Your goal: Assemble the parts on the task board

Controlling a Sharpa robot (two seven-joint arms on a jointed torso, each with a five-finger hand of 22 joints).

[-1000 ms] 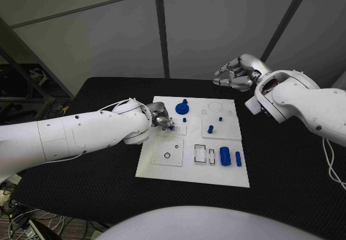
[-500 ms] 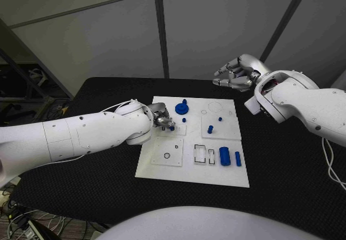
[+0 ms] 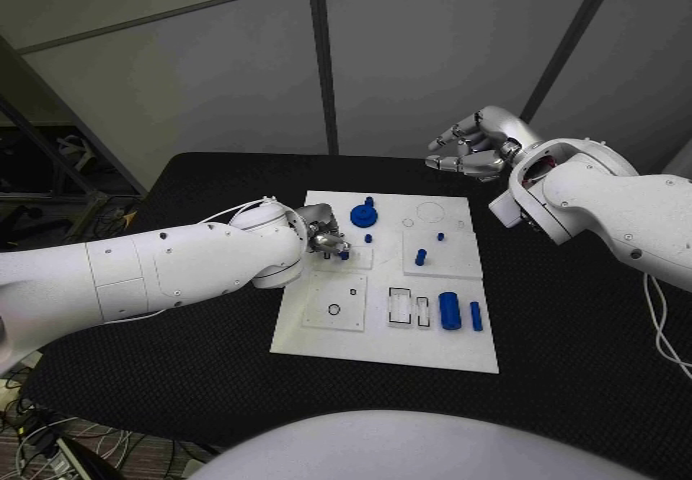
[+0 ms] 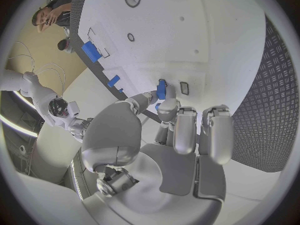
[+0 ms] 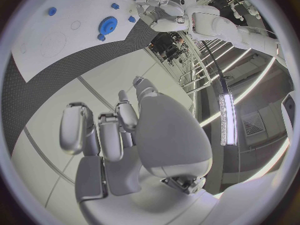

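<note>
The white task board [image 3: 384,340] lies mid-table. My left hand [image 3: 323,237] is over the board's left part and pinches a small blue piece [image 3: 343,254] between thumb and finger. In the left wrist view that blue piece [image 4: 161,89] hangs just beside a small rectangular slot [image 4: 184,88] in the board [image 4: 187,35]. My right hand [image 3: 473,148] is raised beyond the board's far right corner, fingers curled in, holding nothing. The right wrist view shows this hand [image 5: 119,130] high above the board [image 5: 44,50].
On the board are a blue gear [image 3: 364,214], a short peg [image 3: 371,239], two pegs [image 3: 421,258] on the right panel, a blue cylinder [image 3: 450,311] and a thin bar [image 3: 476,316]. Two rectangular slots [image 3: 400,306] and a round hole [image 3: 335,310] sit near the front.
My left hand has edged slightly to the right over the board with the blue piece still pinched. The right hand has stayed where it was.
</note>
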